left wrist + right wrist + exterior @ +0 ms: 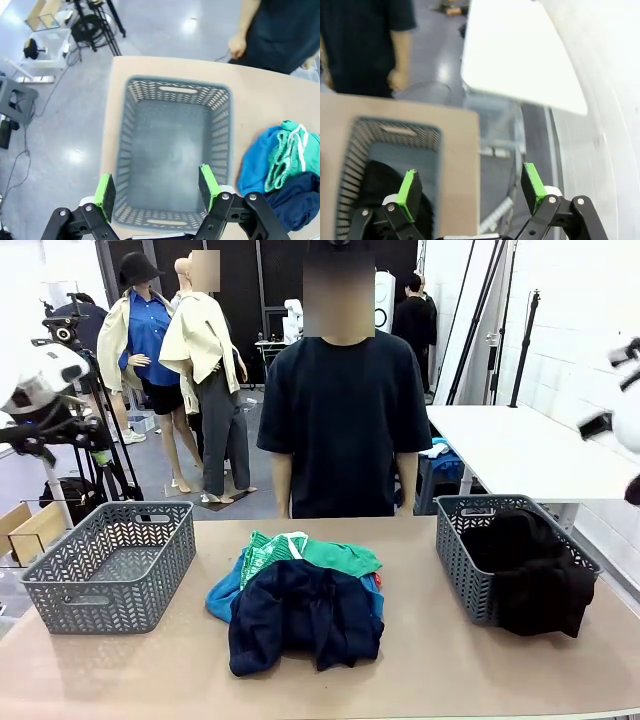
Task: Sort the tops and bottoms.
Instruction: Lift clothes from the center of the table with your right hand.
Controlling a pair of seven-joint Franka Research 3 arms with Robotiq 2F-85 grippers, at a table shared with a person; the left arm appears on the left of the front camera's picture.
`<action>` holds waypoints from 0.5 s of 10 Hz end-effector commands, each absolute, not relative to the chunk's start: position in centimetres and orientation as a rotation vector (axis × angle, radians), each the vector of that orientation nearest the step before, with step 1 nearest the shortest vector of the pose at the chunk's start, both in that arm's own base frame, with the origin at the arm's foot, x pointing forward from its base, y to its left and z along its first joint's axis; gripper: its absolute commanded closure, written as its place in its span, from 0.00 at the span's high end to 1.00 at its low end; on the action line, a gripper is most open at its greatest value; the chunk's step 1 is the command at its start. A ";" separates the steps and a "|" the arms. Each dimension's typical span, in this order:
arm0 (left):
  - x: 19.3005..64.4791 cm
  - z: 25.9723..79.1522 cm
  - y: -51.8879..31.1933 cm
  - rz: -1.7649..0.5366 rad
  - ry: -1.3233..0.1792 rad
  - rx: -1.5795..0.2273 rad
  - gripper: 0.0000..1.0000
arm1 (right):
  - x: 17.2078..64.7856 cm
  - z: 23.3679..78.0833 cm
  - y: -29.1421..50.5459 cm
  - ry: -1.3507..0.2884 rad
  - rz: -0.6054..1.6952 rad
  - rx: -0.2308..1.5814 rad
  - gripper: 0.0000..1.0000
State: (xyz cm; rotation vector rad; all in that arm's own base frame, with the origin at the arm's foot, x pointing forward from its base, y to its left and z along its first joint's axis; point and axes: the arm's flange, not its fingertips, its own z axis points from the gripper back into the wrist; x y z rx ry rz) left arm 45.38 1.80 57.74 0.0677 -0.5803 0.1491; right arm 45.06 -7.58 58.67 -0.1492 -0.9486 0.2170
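Observation:
A pile of clothes lies mid-table. On top are dark navy trousers (305, 615) and green shorts (312, 552) with a white drawstring (301, 145). A blue garment (224, 596) lies under them, and a red edge (378, 583) peeks out at the right. A black garment (535, 570) fills the right grey basket (452, 540) and hangs over its front rim. My left gripper (157, 192) hovers open above the empty left grey basket (177, 90). High over the right basket's (395, 131) outer edge, my right gripper (472, 187) is open with the black garment (377, 185) below.
A person in a dark shirt (340, 420) stands at the far edge, hands (236, 46) down by the table. A white table (520, 55) stands beyond the right side. Tripods and gear (95, 430) crowd the floor at the left. Bare tabletop (480, 670) lies at the front.

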 end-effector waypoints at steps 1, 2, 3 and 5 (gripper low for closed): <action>44.9 59.3 1.5 0.102 -0.615 0.183 0.87 | 44.8 62.0 -6.2 -0.991 0.340 0.007 1.00; 44.6 60.2 2.8 0.097 -0.627 0.213 0.87 | 44.5 63.6 -2.8 -0.980 0.398 0.075 1.00; 44.1 61.2 3.8 0.089 -0.671 0.139 0.87 | 44.4 64.2 0.8 -0.992 0.465 0.086 1.00; 46.3 60.0 3.1 0.056 -0.694 0.041 0.87 | 43.4 64.0 8.4 -0.974 0.656 0.174 1.00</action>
